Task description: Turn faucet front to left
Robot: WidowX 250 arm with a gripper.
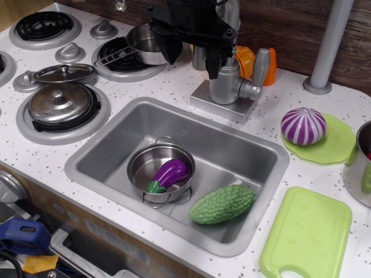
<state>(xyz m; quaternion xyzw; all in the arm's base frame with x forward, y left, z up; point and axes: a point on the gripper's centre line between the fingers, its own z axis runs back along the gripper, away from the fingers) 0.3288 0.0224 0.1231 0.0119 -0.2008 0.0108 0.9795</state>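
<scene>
The silver-grey faucet [224, 86] stands on its square base plate [203, 101] behind the sink, its lever handle [260, 68] sticking up on the right. Its thin spout rises at the back [233, 14] and curves forward; the spout end [199, 58] hangs left of the body. My black gripper [193, 66] comes down from the top. It is open, with one finger [173, 53] left of the spout end and the other finger [213, 65] between the spout end and the body. I cannot tell whether a finger touches the spout.
The steel sink [110, 145] holds a small pot [139, 165] with a purple eggplant [171, 172] and a green bitter gourd [221, 204]. A saucepan [145, 45] sits on the back burner, a lidded pot [61, 104] at left. Right: grey pole [327, 52], striped onion [302, 125], green cutting board [307, 231].
</scene>
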